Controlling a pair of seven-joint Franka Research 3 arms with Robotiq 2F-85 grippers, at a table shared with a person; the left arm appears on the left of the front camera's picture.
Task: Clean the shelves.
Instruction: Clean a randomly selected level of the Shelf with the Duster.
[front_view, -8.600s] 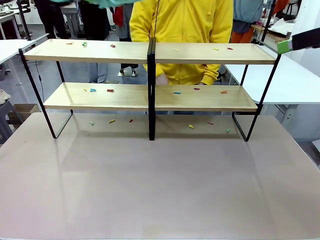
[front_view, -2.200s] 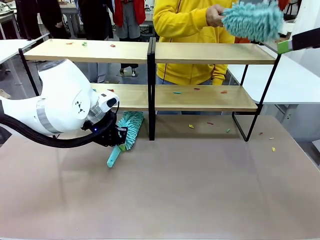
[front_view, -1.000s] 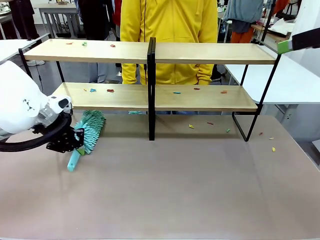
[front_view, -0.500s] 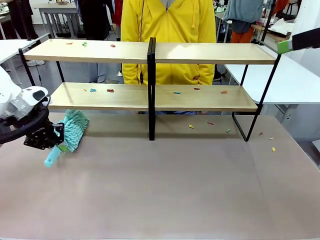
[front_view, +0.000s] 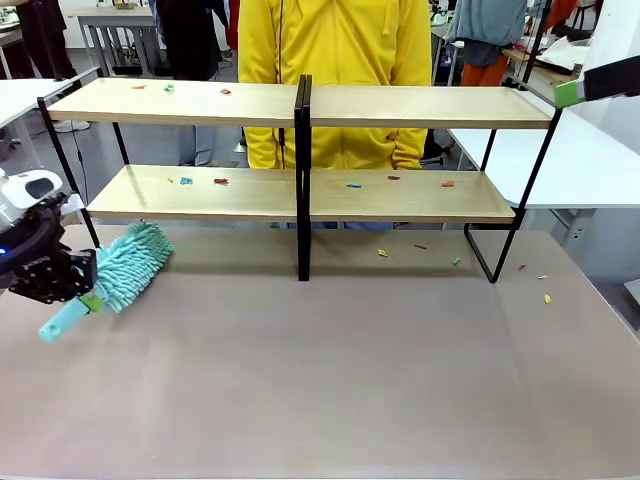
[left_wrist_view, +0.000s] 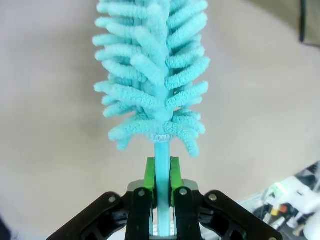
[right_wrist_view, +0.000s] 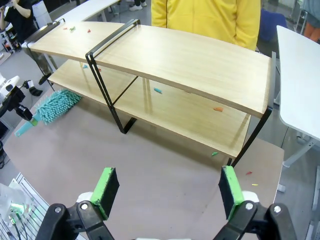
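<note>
At the far half of the table (front_view: 350, 380), the shelves (front_view: 420, 106) are set: two long light-wood boards in a thin black frame, divided by a central post (front_view: 303, 180). Small coloured scraps (front_view: 185, 181) are scattered on the left part of the top board, along the lower board, and on the tabletop under the rack and off its right end. From the right wrist view the shelves (right_wrist_view: 190, 55) are seen at an angle from above.

Just in front of the frame's left leg (front_view: 70, 185), a teal duster (front_view: 125, 270) is held low over the table, its fluffy head pointed toward the space under the lower board. Its thin handle is clamped between the green pads of the left gripper (front_view: 80, 290); in the left wrist view the duster (left_wrist_view: 152, 75) is seen gripped tightly by the left gripper (left_wrist_view: 161, 175).

The right gripper (right_wrist_view: 167, 180) is held high with its jaws spread wide and nothing between them. Behind the shelves a person (front_view: 330, 60) in yellow is stood, and a white table (front_view: 590, 160) is placed to the right.
</note>
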